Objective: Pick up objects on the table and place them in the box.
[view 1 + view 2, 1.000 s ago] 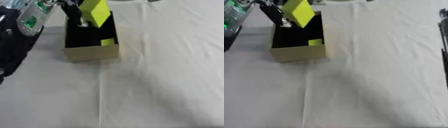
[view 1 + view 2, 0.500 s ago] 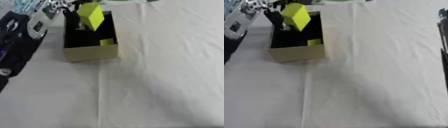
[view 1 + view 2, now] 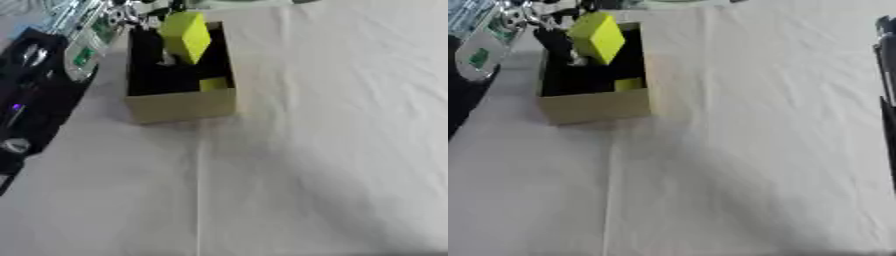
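Left eye view: cardboard box (image 3: 181, 106), yellow block (image 3: 186, 36).

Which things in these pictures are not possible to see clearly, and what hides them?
- Left hand: both eye views, blurred and behind the yellow block; its fingers cannot be made out.
- Box floor: dark shadow; only a small yellow piece shows.
- Right arm: right eye view, cut off by the right edge; its hand does not show.

Bare desk (image 3: 332, 150) open to my right and front, box (image 3: 181, 104) opening partly blocked by yellow block (image 3: 185, 36), my left arm (image 3: 35, 100) beside the box
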Robot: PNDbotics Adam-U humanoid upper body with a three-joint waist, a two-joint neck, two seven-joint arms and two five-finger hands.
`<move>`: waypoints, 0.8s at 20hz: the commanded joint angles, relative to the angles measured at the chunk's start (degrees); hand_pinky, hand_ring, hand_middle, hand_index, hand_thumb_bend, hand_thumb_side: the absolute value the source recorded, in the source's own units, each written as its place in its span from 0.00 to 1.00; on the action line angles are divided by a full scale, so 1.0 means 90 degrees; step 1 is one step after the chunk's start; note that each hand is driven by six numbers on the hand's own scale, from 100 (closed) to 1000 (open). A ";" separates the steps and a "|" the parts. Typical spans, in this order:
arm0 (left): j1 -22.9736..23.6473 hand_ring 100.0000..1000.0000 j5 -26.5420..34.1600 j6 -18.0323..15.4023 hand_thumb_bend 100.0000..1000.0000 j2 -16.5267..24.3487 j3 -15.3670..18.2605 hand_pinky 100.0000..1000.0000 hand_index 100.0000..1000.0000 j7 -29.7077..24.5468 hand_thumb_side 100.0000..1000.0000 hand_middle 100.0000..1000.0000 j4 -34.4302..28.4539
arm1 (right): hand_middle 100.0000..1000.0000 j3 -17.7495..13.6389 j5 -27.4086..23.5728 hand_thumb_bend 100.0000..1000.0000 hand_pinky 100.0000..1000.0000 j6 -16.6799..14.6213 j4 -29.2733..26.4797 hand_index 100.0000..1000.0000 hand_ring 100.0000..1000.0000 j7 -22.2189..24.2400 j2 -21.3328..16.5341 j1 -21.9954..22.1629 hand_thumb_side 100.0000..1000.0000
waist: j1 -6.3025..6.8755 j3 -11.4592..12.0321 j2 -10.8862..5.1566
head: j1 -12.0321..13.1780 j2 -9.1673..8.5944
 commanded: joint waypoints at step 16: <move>-0.0045 0.81 -0.0703 -0.0270 0.54 -0.0052 0.0328 0.61 0.93 0.0011 0.33 0.83 0.0103 | 0.45 -0.0078 0.0023 0.00 0.79 0.0024 -0.0101 0.86 0.73 -0.0072 -0.0067 -0.0057 0.87 | -0.0025 -0.0016 -0.0119 | 0.0013 0.0034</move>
